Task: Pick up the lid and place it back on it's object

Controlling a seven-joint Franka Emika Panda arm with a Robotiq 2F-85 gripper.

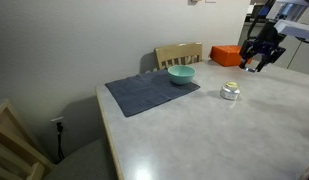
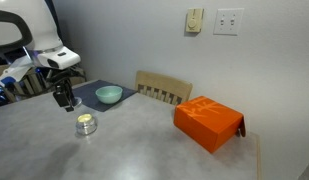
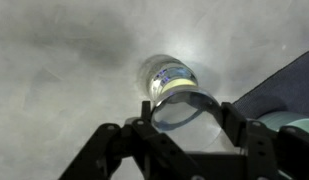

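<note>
A small clear jar (image 1: pixel 230 92) with a pale top stands on the grey table in both exterior views (image 2: pixel 85 124). My gripper (image 1: pixel 259 62) hangs above and beside it, also seen in an exterior view (image 2: pixel 64 98). In the wrist view my gripper (image 3: pixel 184 125) is shut on a round clear lid (image 3: pixel 186 108), held on edge between the two fingers. The jar (image 3: pixel 170 75) lies just beyond the lid and is partly covered by it.
A teal bowl (image 1: pixel 181 74) sits on a dark mat (image 1: pixel 144 93) near a wooden chair (image 1: pixel 180 53). An orange box (image 2: pixel 208 122) lies on the table (image 2: pixel 144 150). A wall runs behind the table.
</note>
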